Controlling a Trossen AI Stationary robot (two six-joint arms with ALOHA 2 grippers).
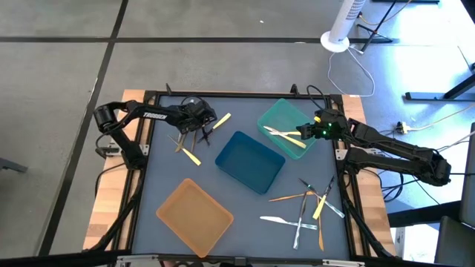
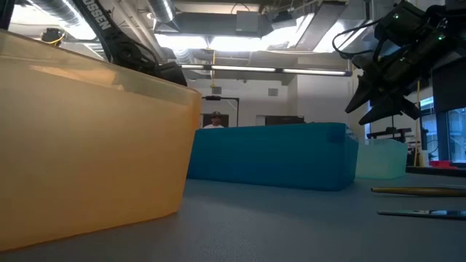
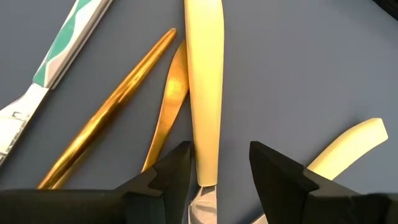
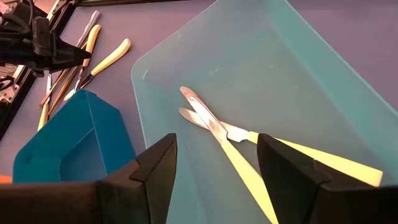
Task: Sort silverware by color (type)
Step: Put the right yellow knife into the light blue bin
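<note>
Knives (image 4: 249,146), two cream-handled, lie crossed in the teal tray (image 1: 278,119) beneath the open, empty right gripper (image 4: 214,165). Left gripper (image 3: 217,168) hangs open over a cream handle (image 3: 204,81).

From my remote station this reads as a robotics lab or workshop. The work surface (image 1: 178,159) is a grey mat in a black frame on a wooden bench, set on a bare concrete floor (image 1: 223,67) marked with dark seams. Cables (image 1: 415,122) trail over the floor beside a white fan base (image 1: 335,41) and dark stand legs (image 1: 438,93). Looking level across the surface, I see an open industrial ceiling with exposed ducts (image 2: 247,22) and strip lights (image 2: 240,44), monitors (image 2: 284,120), and a person (image 2: 215,120) far back.
</note>
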